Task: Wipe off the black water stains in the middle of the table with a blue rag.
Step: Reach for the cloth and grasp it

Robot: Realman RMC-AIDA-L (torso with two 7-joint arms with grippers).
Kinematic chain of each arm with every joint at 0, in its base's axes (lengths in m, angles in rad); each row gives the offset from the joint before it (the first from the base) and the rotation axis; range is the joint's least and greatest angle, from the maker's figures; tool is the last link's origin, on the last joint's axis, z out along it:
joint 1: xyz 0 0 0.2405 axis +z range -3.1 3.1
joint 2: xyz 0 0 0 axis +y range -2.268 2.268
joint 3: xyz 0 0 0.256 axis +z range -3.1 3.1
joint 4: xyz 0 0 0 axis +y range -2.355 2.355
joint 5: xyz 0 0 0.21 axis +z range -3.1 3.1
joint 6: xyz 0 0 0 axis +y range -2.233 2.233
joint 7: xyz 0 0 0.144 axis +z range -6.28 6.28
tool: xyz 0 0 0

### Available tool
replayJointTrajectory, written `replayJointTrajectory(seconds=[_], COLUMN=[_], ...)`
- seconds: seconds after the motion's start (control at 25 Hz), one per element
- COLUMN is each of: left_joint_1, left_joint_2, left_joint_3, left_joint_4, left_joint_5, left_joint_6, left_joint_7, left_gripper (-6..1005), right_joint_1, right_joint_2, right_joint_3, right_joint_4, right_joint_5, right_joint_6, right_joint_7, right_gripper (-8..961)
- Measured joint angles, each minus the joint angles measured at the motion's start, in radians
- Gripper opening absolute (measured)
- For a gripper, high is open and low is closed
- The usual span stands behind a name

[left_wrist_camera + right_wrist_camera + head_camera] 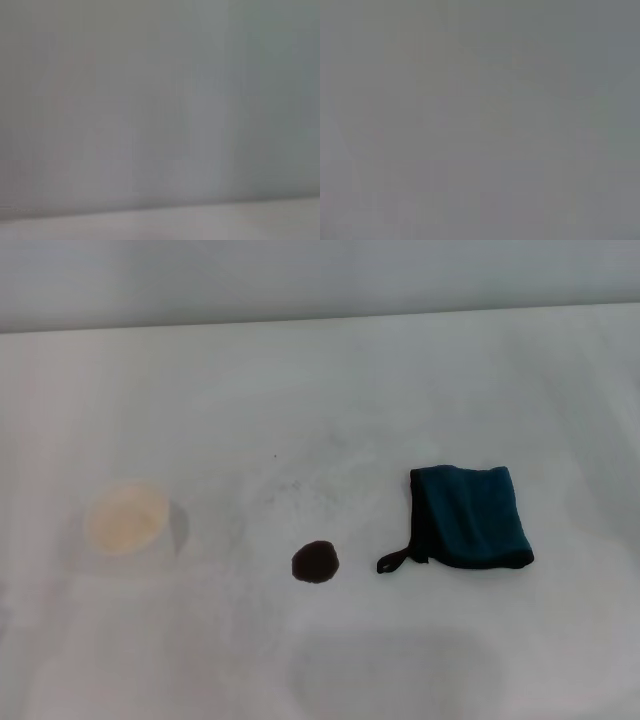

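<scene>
Stain (pixel 315 562), small dark blot mid-table (pixel 320 380), unwiped. Blue rag (pixel 470 517) lies flat just beside it, toward my right arm's side, apart. Paper cup (pixel 127 519) well off opposite. Neither pincer in view; grip state unknown. Step: fetching rag. Next: right pincer reaches, pinches cloth.

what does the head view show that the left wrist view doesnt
Only the head view shows the work: the blue rag lying flat to the right of the black water stains, apart from it, and a white paper cup to the left. The left wrist view shows only a plain grey wall above a pale strip. Both share the white table, probably that pale strip. Neither shows an arm or tool.
</scene>
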Motion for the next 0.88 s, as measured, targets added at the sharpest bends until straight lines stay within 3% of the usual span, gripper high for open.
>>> replayJointTrajectory(seconds=[0.24, 0.44, 0.56, 0.76, 0.88], left_joint_1=[-0.03, -0.075, -0.1, -0.142, -0.166], left_joint_2=[0.001, 0.002, 0.001, 0.001, 0.002], left_joint_3=[0.0, 0.0, 0.0, 0.0, 0.0], left_joint_4=[-0.009, -0.015, -0.018, -0.035, -0.042], left_joint_5=[-0.078, -0.085, -0.086, -0.088, -0.089], left_joint_6=[0.015, 0.011, 0.01, 0.009, 0.009], left_joint_7=[0.0, 0.0, 0.0, 0.0, 0.0], left_gripper=[881, 880, 880, 880, 880], right_joint_1=[0.038, 0.118, 0.182, 0.282, 0.33], right_joint_2=[-0.022, -0.075, -0.101, -0.096, -0.059], right_joint_3=[-0.002, -0.038, -0.06, -0.07, -0.124], right_joint_4=[-0.246, -0.409, -0.493, -0.644, -0.791], right_joint_5=[-0.354, -0.739, -0.963, -1.26, -1.442], right_joint_6=[-0.029, 0.005, 0.104, 0.264, 0.356], right_joint_7=[0.503, 0.937, 1.118, 1.316, 1.419], right_gripper=[687, 687, 687, 687, 687])
